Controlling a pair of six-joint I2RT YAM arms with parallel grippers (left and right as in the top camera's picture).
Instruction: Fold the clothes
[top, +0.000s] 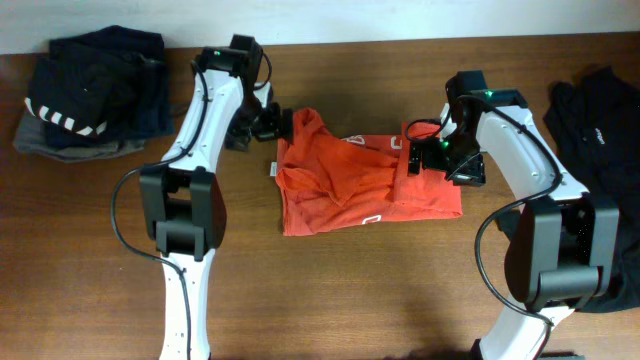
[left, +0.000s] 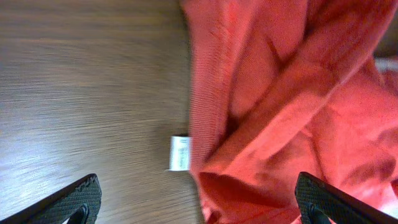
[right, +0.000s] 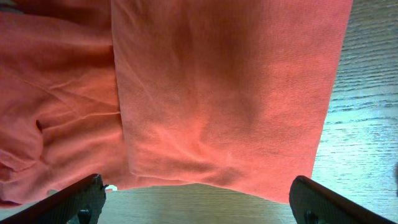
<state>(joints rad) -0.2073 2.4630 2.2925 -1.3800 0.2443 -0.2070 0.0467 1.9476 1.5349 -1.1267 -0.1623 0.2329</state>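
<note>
half-folded t-shirt (top: 350, 190) mid desk (top: 400, 300), both jaws released
my left jaws and right jaws gape over its ends; pinching the bunched left side could drag several layers.

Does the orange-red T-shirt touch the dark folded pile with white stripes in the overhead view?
No, the orange-red T-shirt lies at the middle of the table, and the dark folded pile sits apart at its left end.

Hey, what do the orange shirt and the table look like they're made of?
The orange-red T-shirt looks like soft matte knit, probably cotton jersey: fine weave texture, limp creases. The table looks like wood or wood-look laminate: brown streaky grain, slight sheen.
</note>
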